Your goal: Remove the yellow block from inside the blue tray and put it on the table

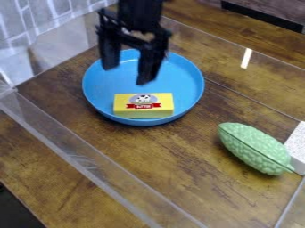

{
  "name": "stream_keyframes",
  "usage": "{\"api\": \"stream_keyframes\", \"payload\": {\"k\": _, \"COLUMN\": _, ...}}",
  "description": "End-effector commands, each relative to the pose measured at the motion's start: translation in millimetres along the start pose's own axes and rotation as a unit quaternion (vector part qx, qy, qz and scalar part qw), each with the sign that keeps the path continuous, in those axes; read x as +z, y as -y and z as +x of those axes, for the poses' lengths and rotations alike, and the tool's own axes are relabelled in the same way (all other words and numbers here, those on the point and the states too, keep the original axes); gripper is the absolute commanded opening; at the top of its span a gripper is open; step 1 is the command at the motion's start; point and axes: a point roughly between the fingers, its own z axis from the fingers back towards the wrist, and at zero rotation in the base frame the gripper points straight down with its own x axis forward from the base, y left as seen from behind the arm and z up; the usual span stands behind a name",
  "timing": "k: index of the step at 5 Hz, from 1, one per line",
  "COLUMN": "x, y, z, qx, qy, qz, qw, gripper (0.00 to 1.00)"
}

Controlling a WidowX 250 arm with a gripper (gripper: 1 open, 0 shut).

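Note:
The yellow block [144, 105] lies flat inside the round blue tray [183, 74], toward its front, with a red banner and a round whitish picture on top. The tray rests on the dark wood-grain table [84, 142]. My black gripper [132, 59] hangs over the back half of the tray, pointing down, its two fingers spread wide with nothing between them. It is behind and above the block, not touching it.
A green oval textured object [255, 147] lies at the front right, with a white thing [297, 146] at the right edge beside it. Clear acrylic walls [71, 169] run along the table's front and left edges.

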Motion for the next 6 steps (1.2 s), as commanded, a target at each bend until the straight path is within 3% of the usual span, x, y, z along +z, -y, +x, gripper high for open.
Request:
{"api": "stream_keyframes", "payload": {"k": 1, "x": 3.9, "y": 14, "z": 11.1, "qx": -0.073, "qy": 0.02, "qz": 0.015, "qw": 0.997, "gripper": 1.0}}
{"api": "stream_keyframes", "payload": {"k": 2, "x": -4.7, "y": 22, "z": 22.2, "qx": -0.114, "qy": 0.022, "qz": 0.029, "qw": 0.9928, "gripper": 1.0}}
{"api": "stream_keyframes", "payload": {"k": 4, "x": 11.4, "y": 6, "z": 26.9, "qx": -0.147, "qy": 0.031, "qz": 0.037, "qw": 0.988, "gripper": 1.0}}
{"api": "stream_keyframes", "payload": {"k": 6, "x": 3.5, "y": 12, "z": 32.5, "qx": -0.169, "qy": 0.037, "qz": 0.035, "qw": 0.9842, "gripper": 1.0}}
